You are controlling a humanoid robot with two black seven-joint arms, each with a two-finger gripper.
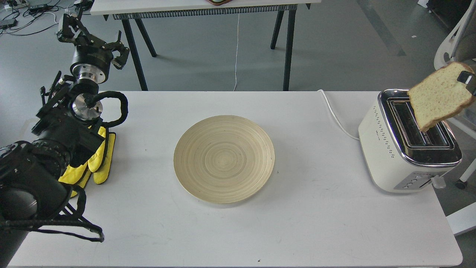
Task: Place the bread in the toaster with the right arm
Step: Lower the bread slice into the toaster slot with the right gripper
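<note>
The bread (440,97) hangs at the right edge of the frame, tilted, its lower corner dipping toward the near slot of the toaster (386,149) but, as far as the view shows, not yet inside. Only a small black part of the right gripper (468,80) shows, at the slice's upper right corner; it is clamped on the bread there, and the rest of that arm is out of frame. So the pick-up and carry look done; what seems left is to square the slice with the slot, lower it in and let go. The tilt could catch the crust on the chrome rim. The toaster stands at the right end of the table (316,208), its white cord (336,115) running back over the far edge. An empty wooden plate (224,159) sits at the centre of the frame, well apart from the toaster. At the left, the left gripper (95,41) is raised in the upper left of the frame, fingers spread and holding nothing, with yellow mitts (98,160) lying under that arm.
</note>
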